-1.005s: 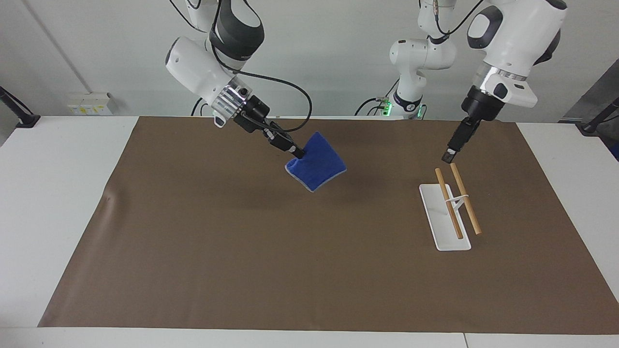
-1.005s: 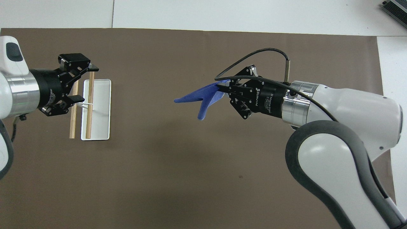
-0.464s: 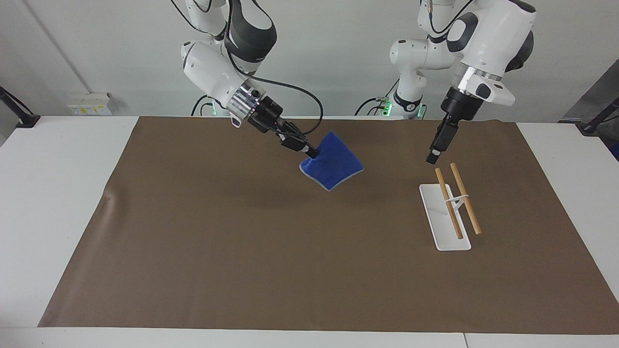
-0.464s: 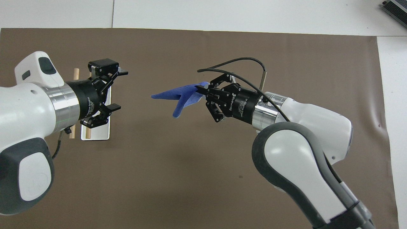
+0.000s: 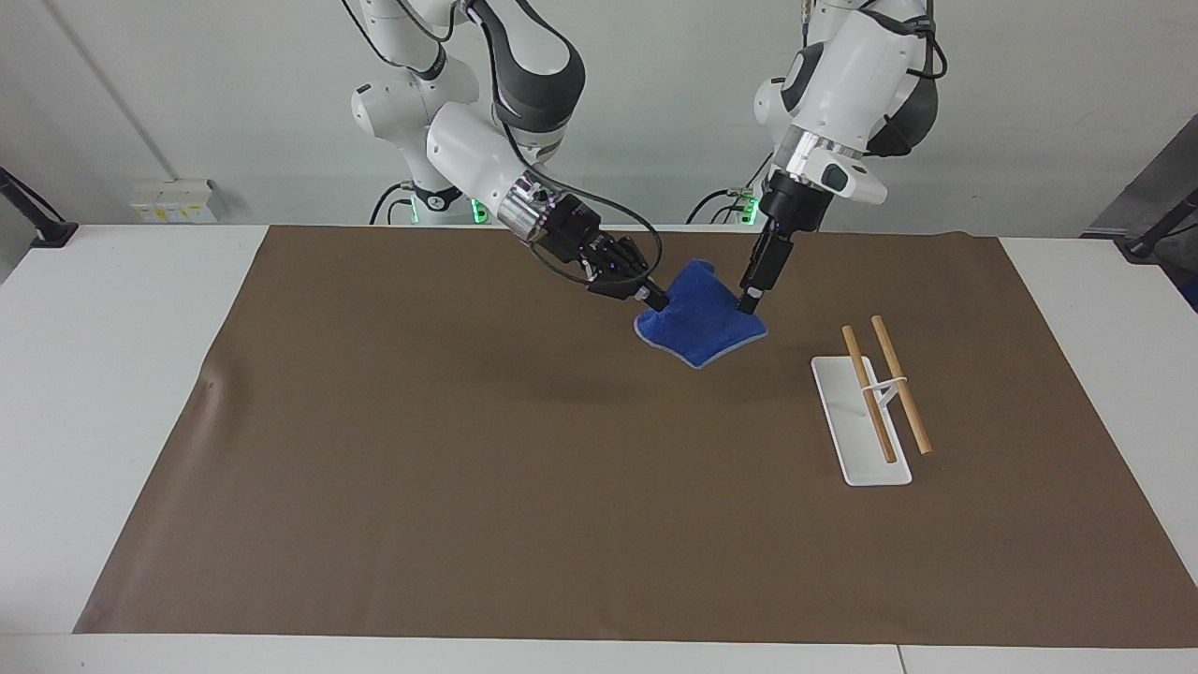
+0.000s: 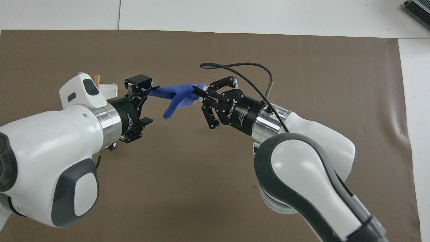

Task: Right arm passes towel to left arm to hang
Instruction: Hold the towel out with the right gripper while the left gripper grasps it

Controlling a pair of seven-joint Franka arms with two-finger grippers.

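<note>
With the right gripper (image 5: 655, 301) clamped on the towel (image 5: 702, 323), the left gripper (image 5: 746, 304), jaws apart at its edge, should close firmly before any release.

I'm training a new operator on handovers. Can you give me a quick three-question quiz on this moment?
1. True or false: the towel lies flat on the mat.
2. Which gripper is shut on the towel? A left, B right.
3. Fill in: the left gripper is ____ at the towel's edge.

Key: 1 false, it hangs in the air; 2 B, the right gripper; 3 open.
</note>
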